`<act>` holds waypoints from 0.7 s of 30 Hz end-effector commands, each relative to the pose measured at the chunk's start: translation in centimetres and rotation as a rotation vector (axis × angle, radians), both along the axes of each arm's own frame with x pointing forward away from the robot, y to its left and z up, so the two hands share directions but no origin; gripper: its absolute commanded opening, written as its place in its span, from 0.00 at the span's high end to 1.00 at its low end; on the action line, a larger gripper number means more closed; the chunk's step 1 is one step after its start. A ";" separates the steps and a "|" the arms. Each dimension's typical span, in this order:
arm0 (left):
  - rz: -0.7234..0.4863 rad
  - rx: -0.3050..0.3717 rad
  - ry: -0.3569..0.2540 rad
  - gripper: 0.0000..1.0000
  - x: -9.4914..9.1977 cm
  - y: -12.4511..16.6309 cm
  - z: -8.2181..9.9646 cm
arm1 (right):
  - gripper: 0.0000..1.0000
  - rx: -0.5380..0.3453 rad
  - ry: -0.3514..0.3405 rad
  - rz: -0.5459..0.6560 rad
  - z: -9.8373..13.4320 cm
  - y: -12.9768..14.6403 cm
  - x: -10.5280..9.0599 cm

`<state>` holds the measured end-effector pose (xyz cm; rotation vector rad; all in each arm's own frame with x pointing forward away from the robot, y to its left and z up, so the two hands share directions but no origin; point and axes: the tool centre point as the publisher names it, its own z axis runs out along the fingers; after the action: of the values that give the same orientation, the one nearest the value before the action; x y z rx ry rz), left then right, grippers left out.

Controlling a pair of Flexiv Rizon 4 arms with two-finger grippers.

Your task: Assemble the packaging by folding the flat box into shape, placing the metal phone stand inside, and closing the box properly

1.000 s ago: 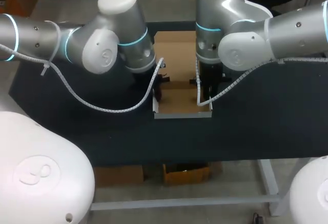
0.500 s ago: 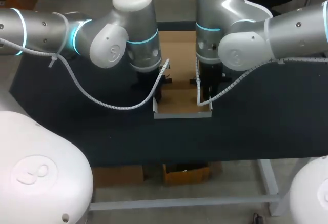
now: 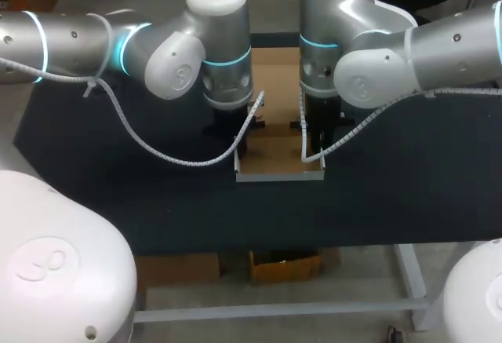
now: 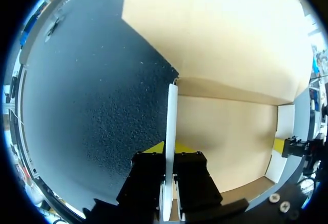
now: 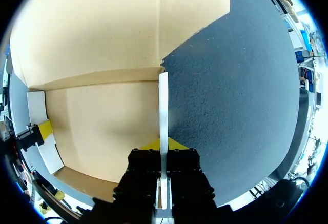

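Observation:
A brown cardboard box (image 3: 274, 153) lies open on the black table, its lid flap (image 3: 271, 68) flat at the far side. My left gripper (image 3: 241, 135) straddles the box's left wall (image 4: 170, 126), which stands upright; both fingers press it, so it is shut on that wall. On the other side my right gripper (image 3: 318, 135) is shut on the right wall (image 5: 163, 106), also upright. Each wrist view shows the other gripper across the box floor: the right gripper (image 4: 294, 146) and the left gripper (image 5: 33, 134). A small metal thing, likely the phone stand, lies on the table at the far left.
The box's low white front wall (image 3: 278, 176) faces the near table edge. Black table surface (image 3: 408, 178) spreads to either side of the box. The left arm's white cable (image 3: 180, 162) hangs beside the left wall.
My left arm has swung right, closer over the box's left side, and its fingers have closed in on the left wall. The right arm and the box have not moved.

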<state>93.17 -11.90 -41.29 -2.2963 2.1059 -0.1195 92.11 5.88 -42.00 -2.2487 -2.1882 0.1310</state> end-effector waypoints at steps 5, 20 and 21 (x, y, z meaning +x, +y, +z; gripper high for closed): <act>0.000 0.034 -0.001 1.00 -0.2 0.0 -0.7 | 0.54 -0.037 -0.030 0.011 0.9 0.3 0.0; -0.002 0.033 -0.021 1.00 -0.1 0.6 -0.4 | 0.00 0.059 -0.166 0.051 4.9 -1.2 -1.5; -0.002 0.033 -0.023 1.00 -0.2 0.6 -0.4 | 0.00 0.070 -0.174 0.052 5.1 -1.3 -1.5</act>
<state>93.20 -11.59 -41.27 -2.2680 2.0899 -0.1093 91.71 5.90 -37.64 -2.2550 -2.2924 -0.0140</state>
